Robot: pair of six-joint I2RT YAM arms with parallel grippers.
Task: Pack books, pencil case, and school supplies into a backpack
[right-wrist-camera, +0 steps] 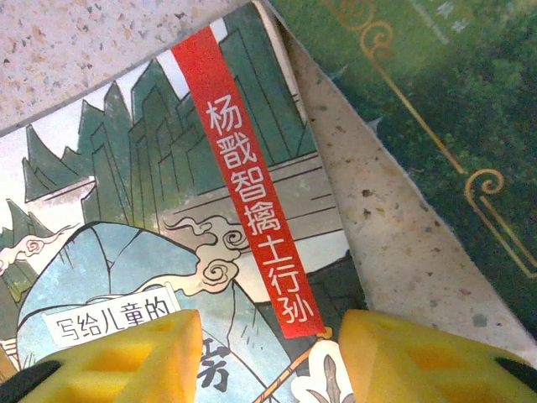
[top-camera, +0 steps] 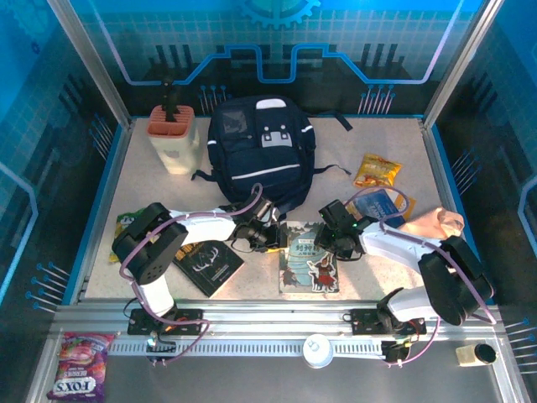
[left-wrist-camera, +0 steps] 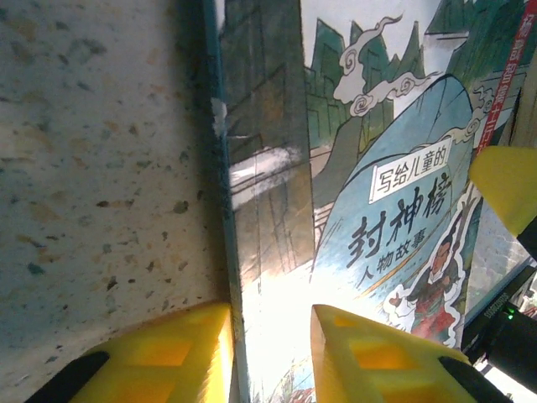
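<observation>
From above, the big blue backpack (top-camera: 260,147) sits at the back of the desk (top-camera: 403,143). The teal-grey book (top-camera: 310,256) lies flat near the front, between the two arms. The black book (top-camera: 208,264) lies to its left. The blue-green book (top-camera: 382,206) lies to its right, partly under the right arm. The left jaws are at the teal-grey book's top left corner and the right jaws at its top right corner.

In the left wrist view, the yellow fingers (left-wrist-camera: 168,353) stand apart. One is over the desk, one over the teal-grey book (left-wrist-camera: 377,193), with the book's edge between them. They are released and hold nothing.

In the right wrist view, the yellow fingers (right-wrist-camera: 126,361) stand apart too, released, over the same book (right-wrist-camera: 126,210). The blue-green book (right-wrist-camera: 419,101) lies beside it.
</observation>
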